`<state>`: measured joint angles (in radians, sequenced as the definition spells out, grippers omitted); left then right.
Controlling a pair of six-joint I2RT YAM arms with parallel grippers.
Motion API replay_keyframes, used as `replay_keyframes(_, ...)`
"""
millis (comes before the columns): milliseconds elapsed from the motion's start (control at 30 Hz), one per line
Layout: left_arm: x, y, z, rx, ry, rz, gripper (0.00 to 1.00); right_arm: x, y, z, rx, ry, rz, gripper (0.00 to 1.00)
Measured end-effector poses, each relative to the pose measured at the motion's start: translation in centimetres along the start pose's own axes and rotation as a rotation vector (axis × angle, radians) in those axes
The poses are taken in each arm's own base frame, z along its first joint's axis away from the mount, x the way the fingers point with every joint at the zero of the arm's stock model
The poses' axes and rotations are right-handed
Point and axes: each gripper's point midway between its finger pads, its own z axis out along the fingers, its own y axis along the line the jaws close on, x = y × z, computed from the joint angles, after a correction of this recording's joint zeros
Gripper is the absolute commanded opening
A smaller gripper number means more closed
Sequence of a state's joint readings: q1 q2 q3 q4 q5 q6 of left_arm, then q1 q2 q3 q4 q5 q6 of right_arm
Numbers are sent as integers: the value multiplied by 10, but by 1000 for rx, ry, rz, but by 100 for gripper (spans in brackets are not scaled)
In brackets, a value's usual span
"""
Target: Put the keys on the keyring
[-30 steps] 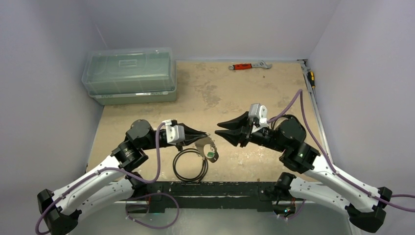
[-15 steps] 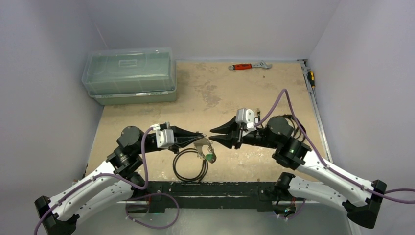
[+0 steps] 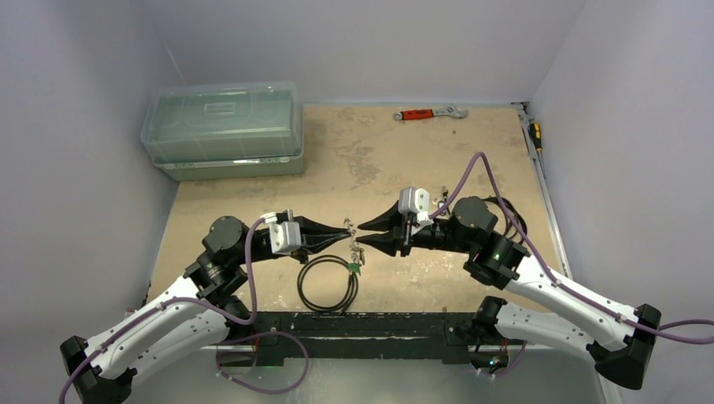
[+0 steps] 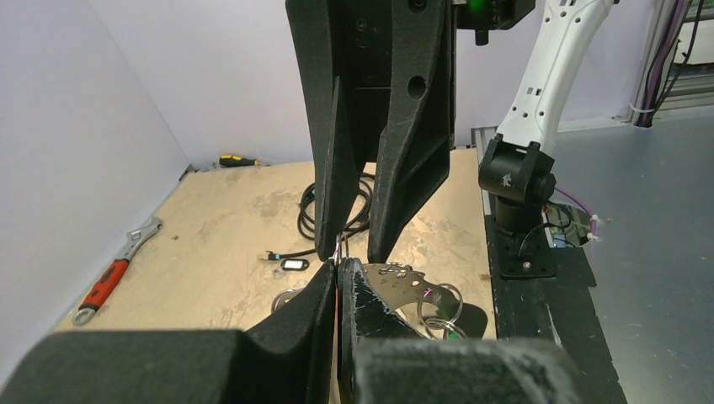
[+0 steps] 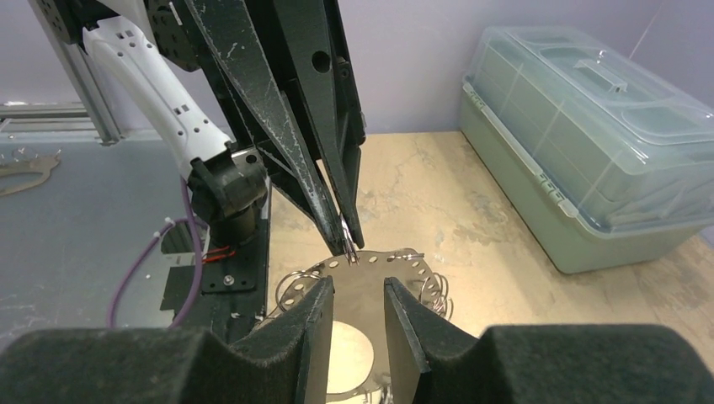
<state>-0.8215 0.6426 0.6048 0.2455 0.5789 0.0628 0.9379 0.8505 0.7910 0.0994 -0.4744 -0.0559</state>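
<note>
My left gripper is shut on a thin wire ring of the keyring and holds it above the table. The keyring is a flat silvery plate with holes, carrying several wire loops. It hangs below the left fingertips. A small green piece dangles under it, also seen in the left wrist view. The keys themselves are mostly hidden. My right gripper is open. Its fingers straddle the left gripper's tip and the held ring, and the plate lies between them in the right wrist view.
A black cable coil lies just below the grippers. A small black tag lies on the table. A clear lidded box stands at the back left. A red-handled wrench lies at the back and a screwdriver at the right wall.
The right gripper has moved left and now straddles the left gripper's tip. The left gripper has barely moved, still holding the keyring above the table near the coil.
</note>
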Motion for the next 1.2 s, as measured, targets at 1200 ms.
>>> replay_keyframes(1200,10,-1,2,6,19,-40,0,-3,-3,8,-11,-10,-30,19)
